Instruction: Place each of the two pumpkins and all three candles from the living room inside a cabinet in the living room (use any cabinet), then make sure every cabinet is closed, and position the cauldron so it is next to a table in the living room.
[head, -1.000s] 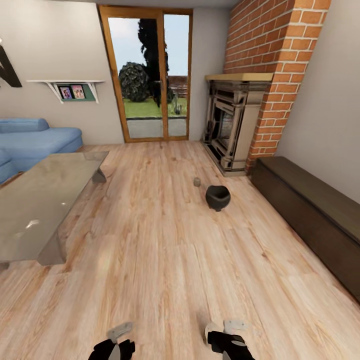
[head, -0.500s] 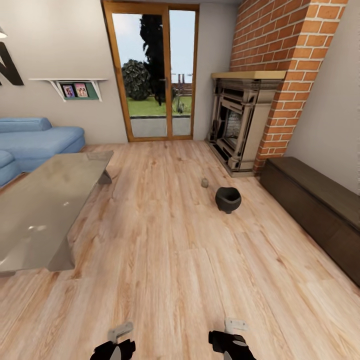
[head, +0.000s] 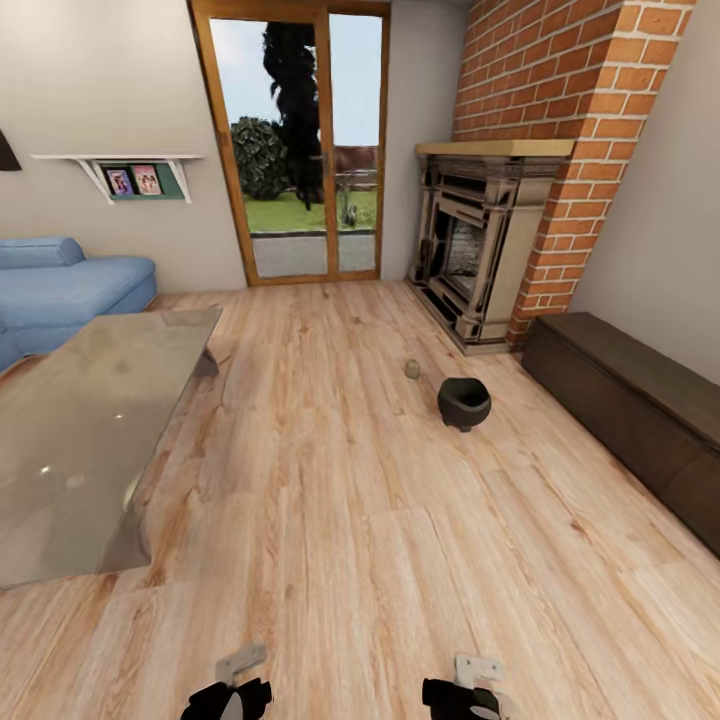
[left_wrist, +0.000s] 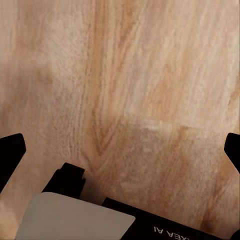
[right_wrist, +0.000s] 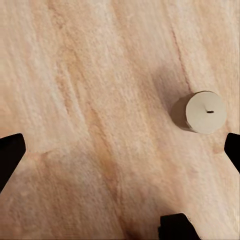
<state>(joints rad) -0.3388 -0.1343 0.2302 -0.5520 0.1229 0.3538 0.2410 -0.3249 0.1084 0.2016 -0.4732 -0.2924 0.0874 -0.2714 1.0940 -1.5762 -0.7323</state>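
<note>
While both your arms hang low over the pale wood plank floor (head: 330, 560), your left gripper (left_wrist: 120, 145) and right gripper (right_wrist: 120, 145) are spread wide and empty; a stubby beige candle (right_wrist: 204, 112) stands beneath the right one. Farther on, a glossy grey table (head: 70, 430) sits left, a round black cauldron (head: 464, 402) just in front of another candle (head: 412, 368), a long dark brown cabinet (head: 630, 410) closed at right.

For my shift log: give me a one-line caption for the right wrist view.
Open right gripper hangs above the wood floor, one upright candle below.
</note>
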